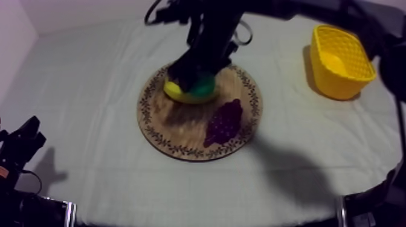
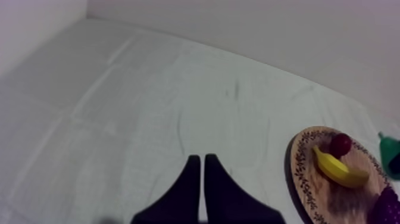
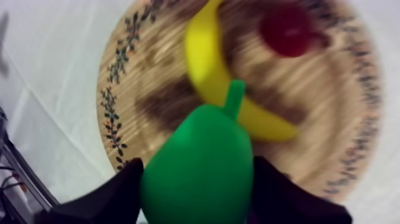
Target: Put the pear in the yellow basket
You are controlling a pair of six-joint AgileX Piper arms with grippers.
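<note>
Left tool [image 2: 202,164] pressed together at left of the surface [image 1: 90,78], wooden board [image 1: 158,124] at middle, right tool [image 3: 196,179] pinching the green pear [image 3: 202,152] over the board beside the banana [image 3: 205,65], grapes [image 1: 225,121] on the board, yellow basket [image 1: 341,60] far right.

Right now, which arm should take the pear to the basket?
Right. The right fingers are closed round the pear over the board, and the basket stands at that side of the table. The left fingers lie shut together at the table's left edge, far from both.
</note>
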